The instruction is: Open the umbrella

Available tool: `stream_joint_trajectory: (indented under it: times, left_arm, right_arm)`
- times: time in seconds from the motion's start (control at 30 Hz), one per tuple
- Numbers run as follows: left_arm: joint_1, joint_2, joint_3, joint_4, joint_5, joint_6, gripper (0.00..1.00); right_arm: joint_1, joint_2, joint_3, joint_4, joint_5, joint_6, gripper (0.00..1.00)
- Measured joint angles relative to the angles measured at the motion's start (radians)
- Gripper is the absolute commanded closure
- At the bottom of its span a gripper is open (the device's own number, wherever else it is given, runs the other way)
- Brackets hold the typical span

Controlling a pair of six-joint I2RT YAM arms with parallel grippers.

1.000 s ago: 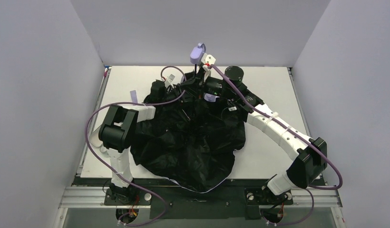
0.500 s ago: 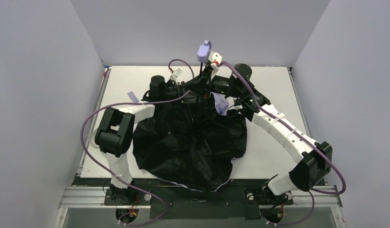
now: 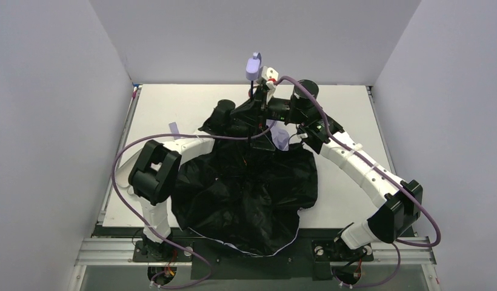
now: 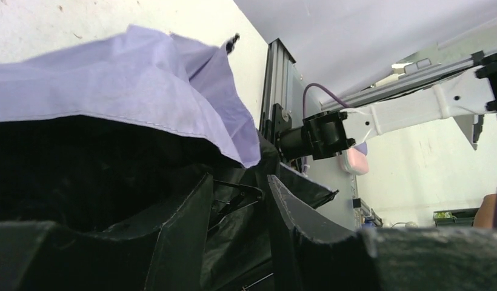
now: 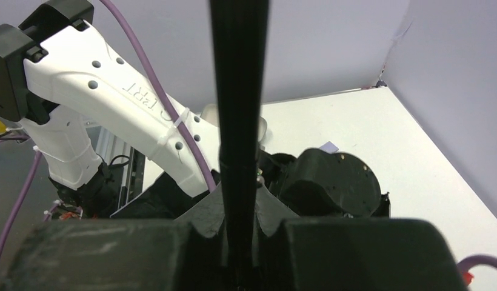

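- my right gripper [image 5: 240,209] clamped on umbrella shaft [image 5: 239,91], handle [image 3: 253,65] up top
- my left gripper [image 4: 240,200] in black canopy [image 3: 246,188] folds, fingers slightly apart, can't tell if holding

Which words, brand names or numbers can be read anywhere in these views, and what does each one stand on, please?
"I2RT": raised lettering on the white link of the left arm, seen tilted in the right wrist view.
Nothing else can be read. The umbrella shows no print, and the top and left wrist views show no legible text.
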Motion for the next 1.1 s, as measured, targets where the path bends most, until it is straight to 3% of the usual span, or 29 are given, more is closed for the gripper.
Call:
stream_joint_trajectory:
  times: [0.13,0.33,0.43,0.67,0.87,1.1]
  left_arm:
    - [-0.023,0.05,0.037,-0.067,-0.028,0.037,0.65]
    - [-0.025,0.188,0.24,-0.285,-0.149,0.163,0.6]
    - [-0.011,0.243,0.286,-0.29,-0.183,0.163,0.42]
    - [0.148,0.247,0.276,-0.09,-0.193,-0.012,0.14]
    - [0.321,0.069,0.163,0.003,-0.286,-0.002,0.1]
    - [0.389,-0.264,-0.127,0.058,-0.347,0.199,0.14]
  right_arm:
    - [0.0,0.0,0.014,-0.014,-0.001,-0.007,1.0]
    - [-0.001,0.0,0.019,-0.032,0.002,-0.015,1.0]
    - [-0.004,0.0,0.019,-0.043,0.013,-0.023,1.0]
    - [-0.029,0.0,0.001,-0.014,0.071,-0.061,1.0]
    - [-0.068,-0.005,-0.033,0.002,0.097,-0.022,1.0]
    - [-0.102,-0.005,-0.067,-0.009,0.102,0.003,1.0]
